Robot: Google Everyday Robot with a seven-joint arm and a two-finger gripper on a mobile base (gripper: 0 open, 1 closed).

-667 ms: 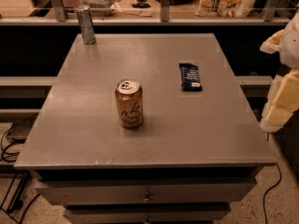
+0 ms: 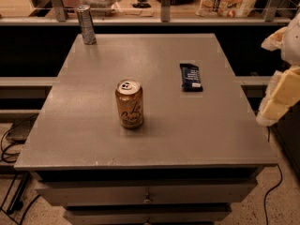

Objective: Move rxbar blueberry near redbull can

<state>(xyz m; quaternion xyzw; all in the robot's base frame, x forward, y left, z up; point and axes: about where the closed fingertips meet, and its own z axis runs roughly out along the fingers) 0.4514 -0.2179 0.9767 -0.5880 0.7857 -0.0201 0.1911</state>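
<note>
Currently the rxbar blueberry (image 2: pixel 191 76) lies flat on the grey bench (image 2: pixel 197 135), right of centre and toward the far side, its long axis running roughly near-to-far with the white patch at the near end. The redbull can (image 2: pixel 86 25) stands upright at the far left corner, well apart from the bar. A shorter gold can (image 2: pixel 129 103) stands upright near the middle of the bench, nearer than the bar and to its left. The gripper (image 2: pixel 280 95) hangs beyond the right edge of the bench, clear of everything on it. It holds nothing that I can see, and it is fully open. The step in hand looks like the reach for the bar, so none of the move is done yet. To do it well, I would bring the gripper in from the right and down over the bar's middle, closing across its narrow width rather than along its length. A thin wrapper lying flush on the surface gives little to bite on and may slide or crumple if pinched at an end. Once lifted, the bar should travel leftward along the far side, passing behind the gold can, and be set down just beside the redbull can without nudging it, since so slim a can would likely tip.
</note>
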